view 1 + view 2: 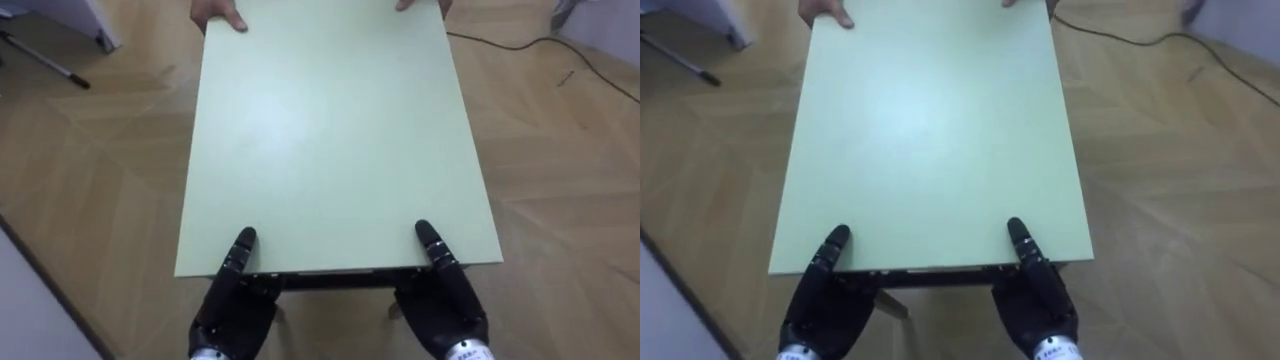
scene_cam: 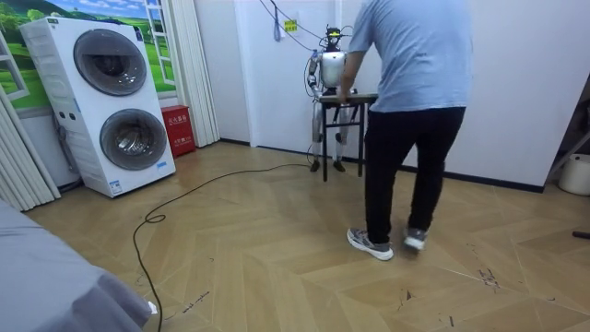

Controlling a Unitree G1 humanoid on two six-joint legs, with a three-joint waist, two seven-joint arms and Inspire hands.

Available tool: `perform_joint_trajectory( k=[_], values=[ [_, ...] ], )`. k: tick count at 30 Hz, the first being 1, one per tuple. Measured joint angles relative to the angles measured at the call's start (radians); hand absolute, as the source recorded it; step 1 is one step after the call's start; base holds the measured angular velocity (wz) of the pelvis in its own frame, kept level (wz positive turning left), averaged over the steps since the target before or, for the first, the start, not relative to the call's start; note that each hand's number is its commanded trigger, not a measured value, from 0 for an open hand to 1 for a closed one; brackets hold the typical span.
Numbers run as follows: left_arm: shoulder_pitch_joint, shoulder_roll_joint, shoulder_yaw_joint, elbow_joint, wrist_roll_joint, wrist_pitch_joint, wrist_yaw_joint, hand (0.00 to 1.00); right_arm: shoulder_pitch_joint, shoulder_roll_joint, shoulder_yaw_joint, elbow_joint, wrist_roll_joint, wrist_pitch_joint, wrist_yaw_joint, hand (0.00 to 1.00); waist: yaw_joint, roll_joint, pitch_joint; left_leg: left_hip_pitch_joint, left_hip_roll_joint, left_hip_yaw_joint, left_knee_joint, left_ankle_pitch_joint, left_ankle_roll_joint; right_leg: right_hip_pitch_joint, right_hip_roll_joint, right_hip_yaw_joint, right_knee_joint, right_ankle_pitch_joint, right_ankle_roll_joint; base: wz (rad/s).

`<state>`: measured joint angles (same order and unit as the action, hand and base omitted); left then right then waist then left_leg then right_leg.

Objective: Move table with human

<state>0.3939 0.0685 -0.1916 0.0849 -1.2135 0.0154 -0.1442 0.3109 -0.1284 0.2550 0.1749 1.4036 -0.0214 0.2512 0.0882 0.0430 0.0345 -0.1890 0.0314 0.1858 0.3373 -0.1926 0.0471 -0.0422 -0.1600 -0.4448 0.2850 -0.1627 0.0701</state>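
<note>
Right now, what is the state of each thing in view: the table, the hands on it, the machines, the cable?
table, level, hands on both short ends; cannot tell if it is lifted.
left hand, on the near edge, left corner.
right hand, on the near edge, right corner.
person's hand, on the far edge.
washing machines, stacked, both doors shut.
cable, lying loose on the floor.

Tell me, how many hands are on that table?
4. The robot's left hand and right hand are at the table's near edge; the person's hands are at the far edge, one near each corner.
</note>
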Motion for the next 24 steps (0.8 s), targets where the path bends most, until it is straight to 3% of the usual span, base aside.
perform_joint_trajectory(
  k=[2,4,6,7,8,9,10,11,12,17,21,24],
  values=[
    [0.0,-0.005,0.003,0.0,0.006,0.0,0.005,1.0,0.0,0.006,0.0,0.0,-0.001,0.0,-0.005,1.0,0.001,0.001,0.0005,-0.011,-0.018,-0.002,0.0,0.001,0.009,-0.001,-0.027,-0.011,0.042,-0.022,0.012,0.57],
    [-0.001,-0.009,0.005,0.0,0.011,0.0,0.01,1.0,0.005,0.01,-0.001,0.0,-0.001,0.001,-0.007,1.0,-0.007,0.001,0.0005,-0.012,-0.041,-0.044,-0.001,0.006,0.018,-0.002,-0.045,-0.01,0.079,-0.029,0.015,0.72],
    [-0.002,-0.007,0.006,0.0,0.017,-0.003,0.012,1.0,0.012,0.018,-0.001,0.0,0.0,0.001,-0.008,1.0,-0.03,0.001,0.0007,-0.015,-0.063,-0.101,0.003,0.012,0.029,-0.003,-0.052,0.025,0.115,-0.032,0.013,0.83],
    [-0.003,-0.004,0.004,0.0,0.021,-0.003,0.016,1.0,0.019,0.022,-0.001,0.0,0.001,0.0,-0.008,1.0,-0.04,0.0,0.0014,-0.015,-0.073,-0.149,0.011,0.017,0.036,-0.017,-0.049,0.085,0.151,-0.042,-0.002,1.03],
    [-0.003,-0.002,-0.001,0.0,0.027,-0.003,0.018,1.0,0.025,0.026,0.0,0.0,0.001,0.001,-0.008,1.0,-0.053,0.0,0.0017,-0.017,-0.086,-0.205,0.019,0.022,0.038,-0.034,-0.012,0.168,0.145,-0.092,-0.025,1.18],
    [-0.003,-0.001,0.001,0.0,0.027,-0.003,0.018,1.0,0.027,0.027,0.0,0.0,0.001,0.001,-0.008,1.0,-0.055,0.001,0.0021,-0.022,-0.098,-0.254,0.017,0.03,0.036,-0.06,0.043,0.235,0.085,-0.115,-0.044,1.02],
    [-0.004,-0.001,0.001,0.0,0.028,-0.003,0.019,1.0,0.027,0.027,0.0,0.0,0.002,0.0,-0.008,1.0,-0.057,0.0,0.0015,-0.026,-0.105,-0.272,0.02,0.034,0.035,-0.073,0.065,0.258,0.055,-0.11,-0.045,1.15],
    [-0.011,0.002,-0.001,0.001,0.028,-0.001,0.025,1.0,0.03,0.028,-0.001,0.0,0.007,-0.004,-0.008,1.0,-0.065,-0.006,0.0017,-0.029,-0.13,-0.301,0.027,0.038,0.034,-0.095,0.091,0.287,0.042,-0.048,-0.049,1.26],
    [-0.011,-0.001,-0.009,0.002,0.03,0.001,0.032,1.0,0.036,0.022,-0.002,0.0,0.012,-0.008,-0.008,1.0,-0.067,-0.004,-0.0022,-0.024,-0.131,-0.291,0.02,0.041,0.033,-0.077,0.087,0.268,0.036,-0.052,-0.054,1.06],
    [-0.013,-0.001,-0.001,0.001,0.029,-0.005,0.027,1.0,0.021,0.022,0.002,0.002,0.011,-0.008,-0.008,1.0,-0.023,-0.006,-0.0028,-0.013,-0.124,-0.298,-0.006,0.045,0.027,-0.015,0.094,0.218,-0.019,-0.045,-0.063,0.43],
    [-0.009,0.0,0.002,0.001,0.03,-0.022,0.025,1.0,0.022,0.023,0.019,0.002,0.014,-0.009,-0.008,1.0,-0.019,-0.007,-0.003,-0.013,-0.126,-0.284,-0.012,0.046,0.028,0.027,0.098,0.213,-0.048,-0.049,-0.056,0.57],
    [-0.013,0.003,0.003,0.0,0.033,-0.025,0.025,1.0,0.024,0.023,0.035,0.003,0.023,-0.024,-0.007,1.0,-0.038,-0.007,-0.0034,-0.029,-0.124,-0.264,-0.008,0.05,0.035,0.038,0.098,0.159,-0.048,-0.05,-0.055,0.75]
  ],
)
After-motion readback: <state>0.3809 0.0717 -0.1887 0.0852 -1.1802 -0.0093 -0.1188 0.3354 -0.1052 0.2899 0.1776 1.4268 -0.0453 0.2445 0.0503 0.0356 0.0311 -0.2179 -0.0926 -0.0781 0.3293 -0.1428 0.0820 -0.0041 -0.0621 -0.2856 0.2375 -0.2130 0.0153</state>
